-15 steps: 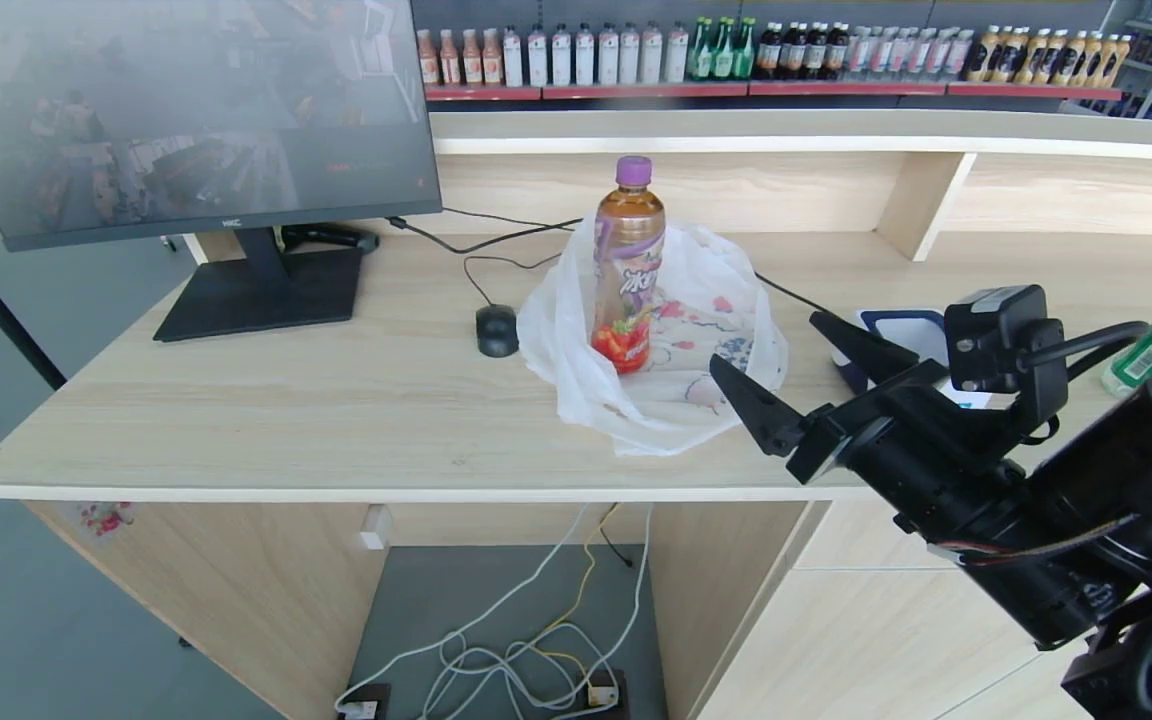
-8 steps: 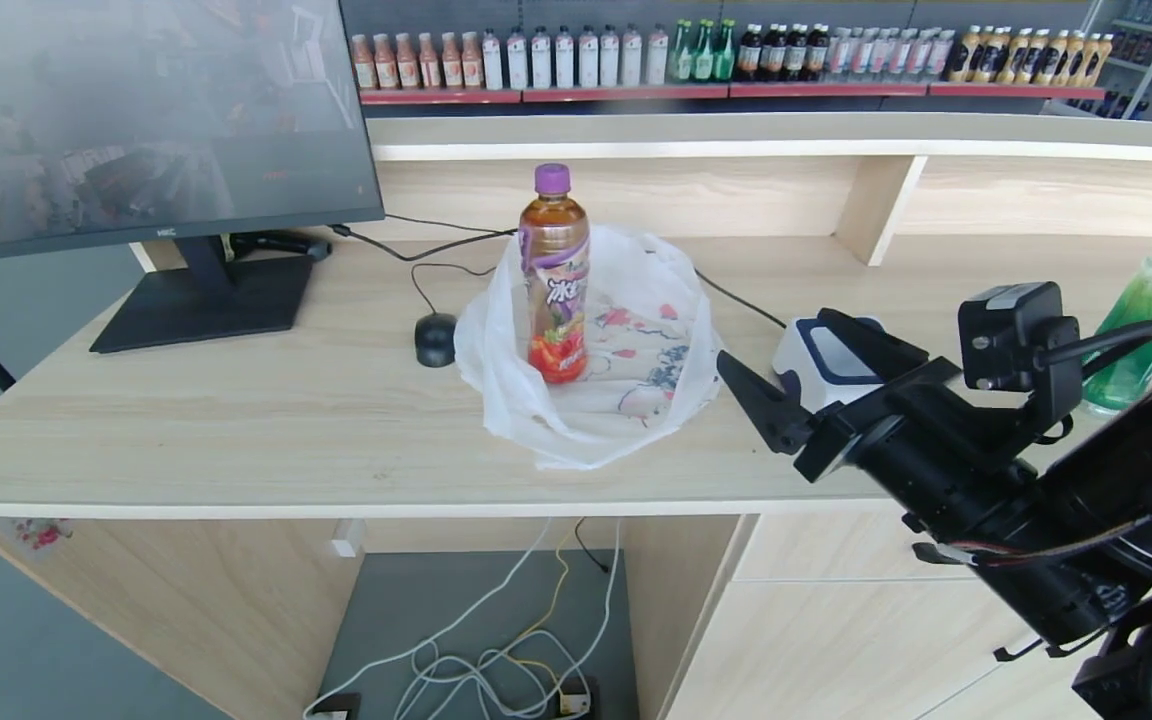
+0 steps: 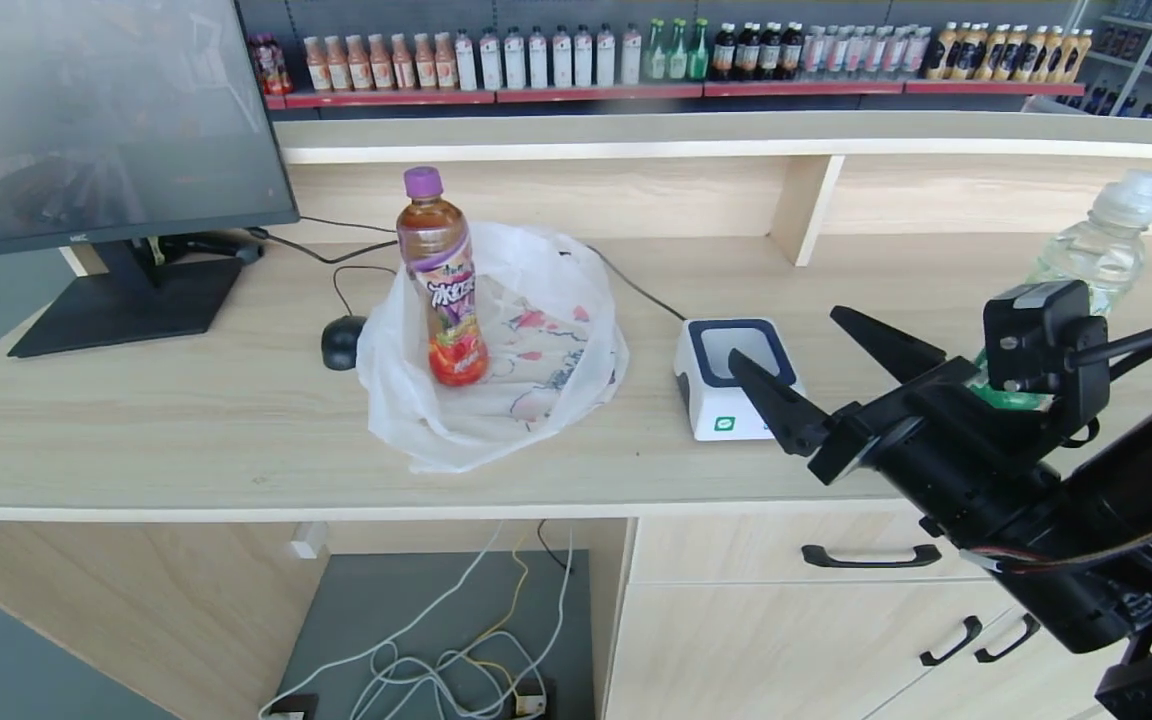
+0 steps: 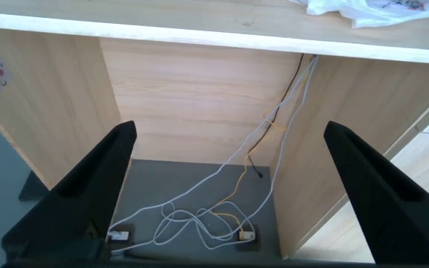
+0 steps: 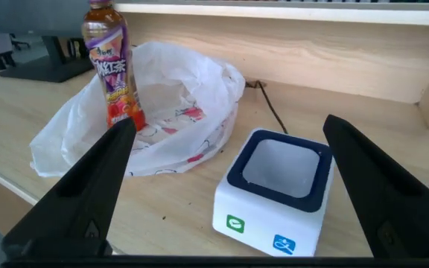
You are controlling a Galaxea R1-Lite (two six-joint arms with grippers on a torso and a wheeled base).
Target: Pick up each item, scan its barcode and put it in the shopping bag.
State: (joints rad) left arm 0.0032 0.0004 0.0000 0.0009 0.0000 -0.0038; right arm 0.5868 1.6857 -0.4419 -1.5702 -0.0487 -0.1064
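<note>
1. Clear bottle (image 3: pixel 1096 245) with a white cap stands upright on the counter (image 3: pixel 186 430), at the robot's far right. Its lower part is hidden behind the right arm. It is not in the bag, so I judge it is the item that waits to be picked up and scanned.
2. The right gripper (image 3: pixel 786 335) hangs over the front edge of the counter, its fingers wide apart with nothing between them. The clear bottle is not between the jaws. It stands behind them and to the right, beside the wrist, while the fingers point toward the scanner. I think the arm must turn to the right to reach it.
3. The scanner (image 3: pixel 721 420), a white box with a dark blue frame and its window facing up, sits between the clear bottle and the bag. Probably it is put there so that an item passes over it on the way to the bag.
4. The shopping bag (image 3: pixel 546 380) lies slumped with its mouth open. A tea bottle (image 3: pixel 441 285) with a purple cap stands upright in it, so this item seems finished.
5. The left gripper (image 4: pixel 229 130) is a little above the level of the counter top. Its jaws are wide apart and empty. It faces the cables (image 4: pixel 214 216) under the counter, well apart from both bottles, so it looks parked.
6. A mouse (image 3: pixel 341 342) lies just beside the bag, and a monitor (image 3: pixel 86 110) stands farther left.
</note>
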